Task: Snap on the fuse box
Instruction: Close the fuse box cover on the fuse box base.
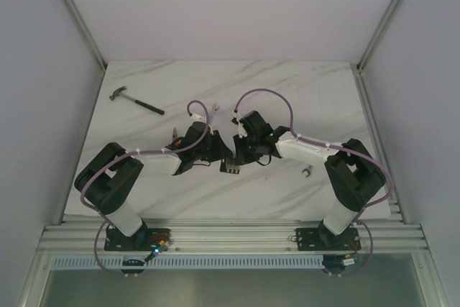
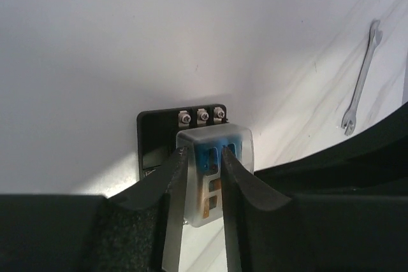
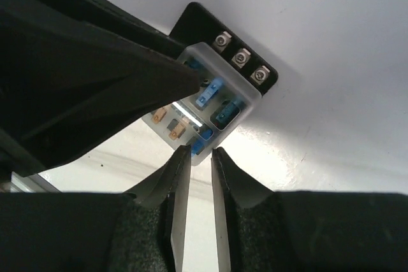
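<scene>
The fuse box (image 1: 230, 167) lies on the marble table between both arms. It has a black base (image 2: 152, 133) with three screws, and a clear cover (image 2: 239, 137) sits over it. Blue and amber fuses show through the cover (image 3: 250, 92). My left gripper (image 2: 203, 153) is narrowly open, its tips down on the cover's top, and one of those fingers (image 3: 185, 79) also shows in the right wrist view. My right gripper (image 3: 200, 151) stands at the cover's near corner, its jaws a small gap apart. I cannot tell whether they touch the corner.
A hammer (image 1: 136, 101) lies at the back left of the table. A slim wrench (image 2: 360, 81) lies behind the left arm. The open end of another wrench shows right of the fuse box, near the right arm. Metal rails border the table.
</scene>
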Controlling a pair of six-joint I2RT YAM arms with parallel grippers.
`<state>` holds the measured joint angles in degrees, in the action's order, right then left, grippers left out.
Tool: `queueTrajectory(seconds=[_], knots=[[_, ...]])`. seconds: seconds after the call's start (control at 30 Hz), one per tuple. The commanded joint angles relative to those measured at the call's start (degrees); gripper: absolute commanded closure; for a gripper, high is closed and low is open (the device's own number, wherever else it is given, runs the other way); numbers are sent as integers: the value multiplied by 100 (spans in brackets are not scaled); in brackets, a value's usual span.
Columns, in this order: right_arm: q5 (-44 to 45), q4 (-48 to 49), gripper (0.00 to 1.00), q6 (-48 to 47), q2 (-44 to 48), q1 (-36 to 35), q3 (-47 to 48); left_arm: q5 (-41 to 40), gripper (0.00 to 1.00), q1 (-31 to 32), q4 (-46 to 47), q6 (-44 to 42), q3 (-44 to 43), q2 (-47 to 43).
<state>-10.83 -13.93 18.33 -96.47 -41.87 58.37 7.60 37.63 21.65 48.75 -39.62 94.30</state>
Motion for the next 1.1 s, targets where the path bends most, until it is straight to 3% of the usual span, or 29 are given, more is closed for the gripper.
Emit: queueTrajectory(seconds=[0.0, 0.3, 0.53, 0.7, 0.83, 0.97, 1.07], knots=[[-1, 131, 77, -27, -468, -41, -377, 230, 72, 355, -308, 31, 187, 403], [759, 126, 80, 186, -854, -41, -388, 74, 85, 611, -303, 541, 951, 435], [1040, 155, 77, 59, -504, -41, -338, 70, 85, 640, -302, 629, 1035, -116], [1260, 154, 67, -123, 184, -41, -328, -26, 76, 641, -284, 579, 752, -782], [1926, 153, 56, -216, 933, 42, -498, -507, 65, 569, -488, 310, 593, -1259], [2928, 331, 35, -369, 1686, 414, -817, -1082, 46, 249, -852, -33, 612, -1935], [3799, 910, 14, -526, 2223, 922, -1294, -1750, 30, -195, -1270, -446, 667, -2466]])
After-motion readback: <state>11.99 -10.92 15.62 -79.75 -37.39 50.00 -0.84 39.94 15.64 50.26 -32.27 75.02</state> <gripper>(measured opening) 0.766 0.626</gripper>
